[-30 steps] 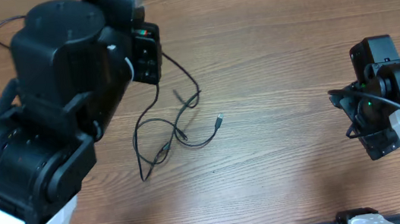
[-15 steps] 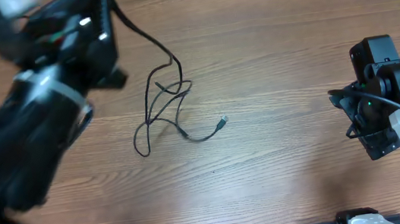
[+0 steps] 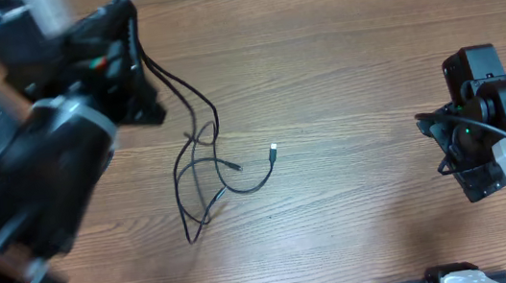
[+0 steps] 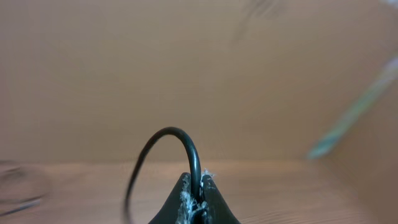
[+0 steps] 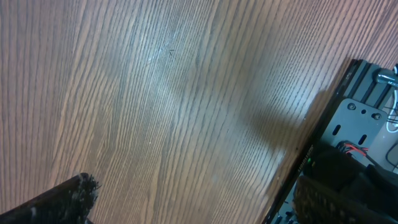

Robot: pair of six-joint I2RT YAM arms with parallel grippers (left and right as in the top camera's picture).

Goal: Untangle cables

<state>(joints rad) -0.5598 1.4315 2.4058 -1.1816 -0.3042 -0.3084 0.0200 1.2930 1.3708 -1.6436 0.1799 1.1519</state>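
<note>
Shifted cables trail from the left gripper, jaws clamped on them; the right gripper jaws gape empty.

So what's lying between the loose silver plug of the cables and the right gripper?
Nothing: from the plug of the cables to the right gripper, the overhead view shows only bare table.

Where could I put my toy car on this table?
The bare table between the cables and the right arm is free. It is crowded on the left, where the left gripper holds a cable.
</note>
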